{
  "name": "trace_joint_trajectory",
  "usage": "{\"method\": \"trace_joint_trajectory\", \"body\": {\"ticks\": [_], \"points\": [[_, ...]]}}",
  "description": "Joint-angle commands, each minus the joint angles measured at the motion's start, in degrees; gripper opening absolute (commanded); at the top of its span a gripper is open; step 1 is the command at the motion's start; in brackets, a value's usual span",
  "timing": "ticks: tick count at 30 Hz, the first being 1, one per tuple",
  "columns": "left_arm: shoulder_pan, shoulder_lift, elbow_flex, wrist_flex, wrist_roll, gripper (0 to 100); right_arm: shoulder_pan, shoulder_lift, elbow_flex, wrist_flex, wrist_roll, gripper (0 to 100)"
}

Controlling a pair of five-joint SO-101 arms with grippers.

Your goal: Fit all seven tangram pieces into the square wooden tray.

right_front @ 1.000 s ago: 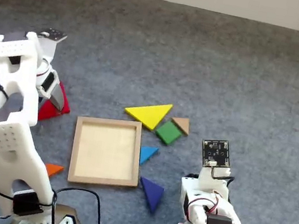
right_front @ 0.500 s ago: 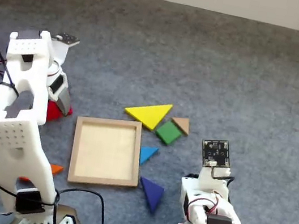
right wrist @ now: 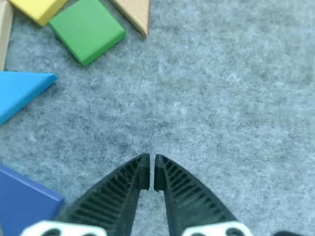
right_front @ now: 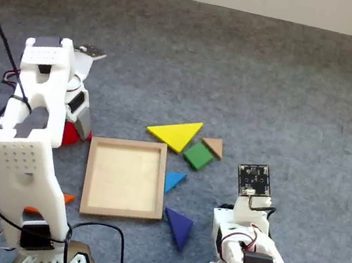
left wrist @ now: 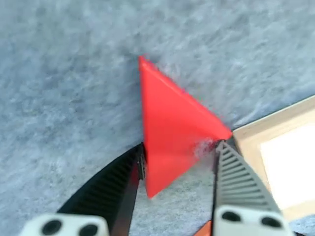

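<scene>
Pale wood, smooth and unpainted, makes up the square tray [right_front: 131, 143], a shallow frame with a raised rim lying flat on fuzzy grey carpet [right_front: 278, 88]. By the tray's far left corner lies the red triangle [left wrist: 172, 140], a flat glossy block with crisp edges, one sharp tip just at the tray's corner, though whether they touch is hard to say. The left pincer [left wrist: 180, 151] straddles that triangle, with one ribbed black finger [left wrist: 123, 182] beside one edge and the other by the tip nearest the tray, still closing around the piece but not gripping it yet (the block itself lies flat on the carpet). Just off the tray's far right corner sits the big yellow triangle [right_front: 175, 133], with the green square [right_front: 198, 155] and a small tan triangle [right_front: 213, 146] of bare wood packed close beside it. The light blue triangle [right_front: 173, 180] rests against the tray's right rim, and the dark blue triangle [right_front: 179, 226] lies off its near right corner. An orange piece [right_front: 64, 199] peeks out by the tray's near left corner, partly hidden under the left arm. Well to the right of the tray, the right pincer [right wrist: 148, 169] hangs over bare carpet, its ridged tips drawn together with only a sliver between them, holding nothing.
</scene>
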Motion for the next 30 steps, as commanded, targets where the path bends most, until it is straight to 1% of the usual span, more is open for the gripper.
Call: {"method": "trace_joint_trajectory", "body": {"ticks": [1,6,8,10,13,16,25,28,30], "points": [[5.05,0.57,1.19,0.35,0.09,15,0.4,-0.75,8.48,0.4,0.18,3.3],[8.84,-0.13,3.91,0.35,0.35,11,0.4,-0.75,8.48,0.4,0.18,3.3],[9.1,-1.98,3.91,0.35,2.64,8,0.4,-0.75,8.48,0.4,0.18,3.3],[9.27,-5.23,4.53,0.62,3.6,7,0.4,-0.75,8.48,0.4,0.18,3.3],[10.51,-10.68,4.62,4.31,3.69,7,0.4,-0.75,8.48,0.4,0.18,3.3],[12.09,-17.19,6.64,6.68,3.78,7,0.4,-0.75,8.48,0.4,0.18,3.3],[12.26,-42.24,21.05,6.68,3.78,7,0.4,-0.75,8.48,0.4,0.18,3.3],[12.18,-50.33,27.12,4.66,3.78,7,0.4,-0.75,8.48,0.4,0.18,3.3],[10.42,-55.34,31.52,2.02,3.78,7,0.4,-0.75,8.48,0.4,0.18,3.3]]}}
